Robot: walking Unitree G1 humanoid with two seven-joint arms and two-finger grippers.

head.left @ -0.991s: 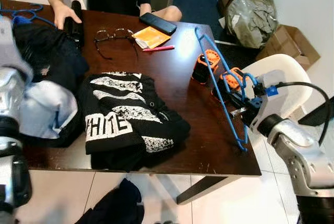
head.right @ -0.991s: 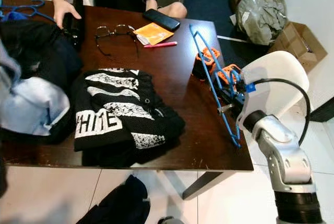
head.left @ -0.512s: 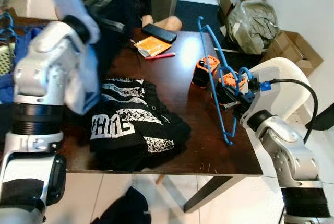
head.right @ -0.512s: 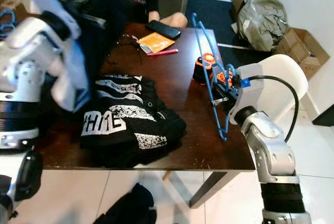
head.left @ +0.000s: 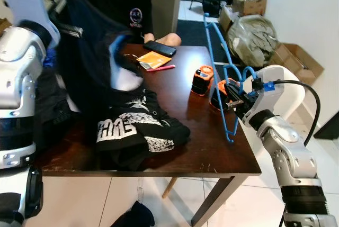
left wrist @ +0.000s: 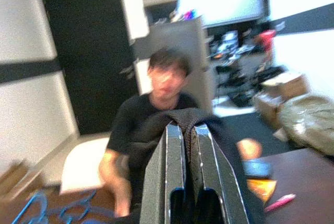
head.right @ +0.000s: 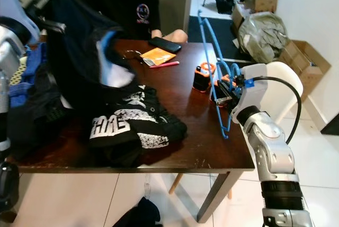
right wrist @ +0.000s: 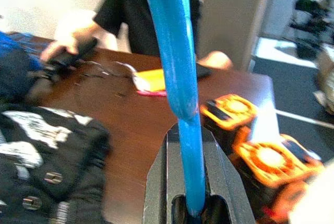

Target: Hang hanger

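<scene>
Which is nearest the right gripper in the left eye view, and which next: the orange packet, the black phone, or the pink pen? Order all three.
From the right gripper, holding the blue hanger:
1. Pink pen, on the table toward the person.
2. Orange packet, just beyond the pen.
3. Black phone, at the far edge by the person.

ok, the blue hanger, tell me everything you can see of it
The hanger is bright blue and looks like plastic or coated wire: thin bars forming a long narrow triangle, with a curled hook near the wrist. The right gripper is shut on one bar, which runs up between its jaws. It stands steeply, held above the table's right edge, upper corner high, lower corner just over the tabletop. Whether that corner touches the table is unclear.
</scene>
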